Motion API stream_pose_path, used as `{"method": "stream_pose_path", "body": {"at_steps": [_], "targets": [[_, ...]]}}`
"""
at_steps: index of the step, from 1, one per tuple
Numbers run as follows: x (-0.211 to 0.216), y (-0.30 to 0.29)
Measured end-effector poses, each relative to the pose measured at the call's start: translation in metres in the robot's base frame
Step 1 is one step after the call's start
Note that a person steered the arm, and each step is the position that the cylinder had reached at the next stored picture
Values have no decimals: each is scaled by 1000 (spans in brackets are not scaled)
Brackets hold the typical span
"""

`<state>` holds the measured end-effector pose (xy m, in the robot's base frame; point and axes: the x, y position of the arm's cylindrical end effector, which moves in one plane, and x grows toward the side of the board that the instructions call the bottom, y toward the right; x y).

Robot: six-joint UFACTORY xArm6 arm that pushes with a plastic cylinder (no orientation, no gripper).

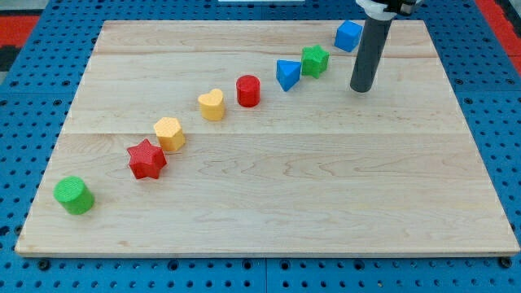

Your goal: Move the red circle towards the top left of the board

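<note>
The red circle (pixel 248 90) stands on the wooden board (pixel 326 187), a little above its middle. My tip (pixel 362 88) rests on the board well to the view's right of the red circle, apart from it. The blue triangle (pixel 286 75) and the green star (pixel 314 60) lie between the tip and the red circle, slightly higher. The blue cube (pixel 348 36) sits just above and left of the rod.
A yellow heart (pixel 212 105), a yellow hexagon (pixel 169 133), a red star (pixel 146 159) and a green circle (pixel 74 195) run in a diagonal line down to the view's bottom left. Blue pegboard surrounds the board.
</note>
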<state>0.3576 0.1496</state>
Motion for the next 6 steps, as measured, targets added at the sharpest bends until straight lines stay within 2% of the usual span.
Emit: {"method": "stream_pose_path", "body": {"at_steps": [2,4,5,6], "targets": [[0,-57],[23,-133],[7,-189],[-31,-232]]}}
